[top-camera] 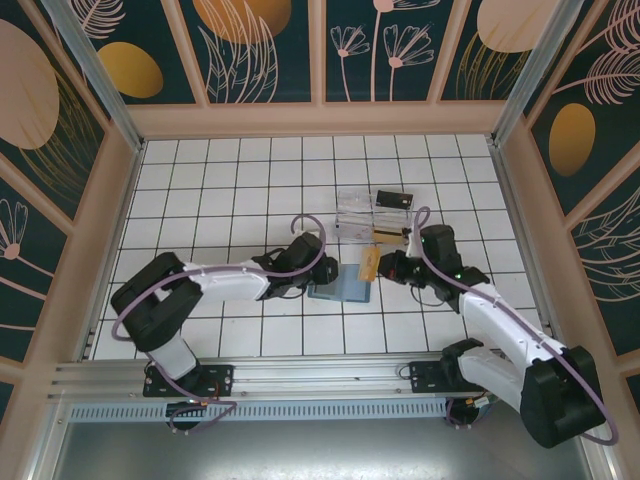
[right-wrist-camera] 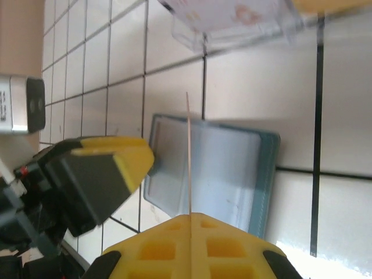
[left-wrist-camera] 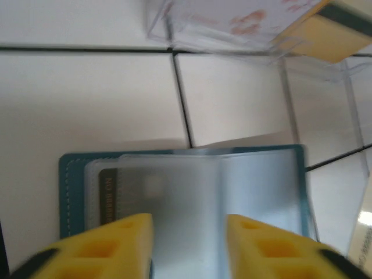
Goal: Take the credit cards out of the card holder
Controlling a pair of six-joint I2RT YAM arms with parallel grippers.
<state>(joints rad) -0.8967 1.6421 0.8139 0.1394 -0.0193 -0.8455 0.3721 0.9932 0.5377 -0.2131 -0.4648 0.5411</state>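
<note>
Over card holder (left-wrist-camera: pixel 261 186) | left gripper (left-wrist-camera: pixel 189 224) low, spread | right gripper (right-wrist-camera: pixel 190 218) pinching credit card (top-camera: pixel 368 264) edge-on

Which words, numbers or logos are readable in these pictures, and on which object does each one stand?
No text reads clearly.
On the card inside the card holder: pale lettering on a dark strip, too blurred.
On the clear box: reddish marks, too blurred.
</note>
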